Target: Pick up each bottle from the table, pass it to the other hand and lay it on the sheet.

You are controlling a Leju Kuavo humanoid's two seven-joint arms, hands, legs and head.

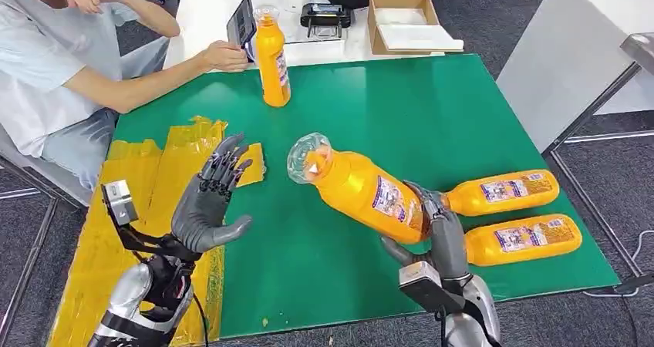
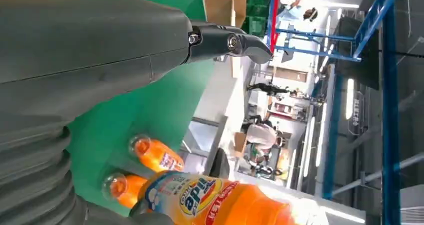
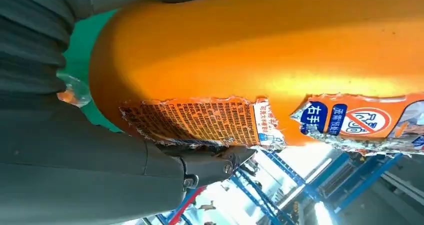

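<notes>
My right hand [image 1: 441,231] grips an orange bottle [image 1: 362,189] by its lower body, lifted over the green table [image 1: 432,108] with its clear cap pointing toward my left side. In the right wrist view the held bottle [image 3: 260,60] sits against the hand [image 3: 75,170]. My left hand [image 1: 212,200] is raised with fingers spread, palm facing the bottle, a short gap away, holding nothing. The left wrist view shows the left hand [image 2: 100,50] and the held bottle [image 2: 215,202]. The crumpled yellow sheet [image 1: 146,193] lies at the table's left. Two more bottles [image 1: 501,193] [image 1: 520,239] lie at the right; another stands upright [image 1: 272,58] at the back.
A person sits at the back left, one hand [image 1: 224,54] holding a dark device near the upright bottle. A white table behind carries a cardboard box [image 1: 409,23] and a black item [image 1: 328,15]. A grey table edge [image 1: 571,62] stands to the right.
</notes>
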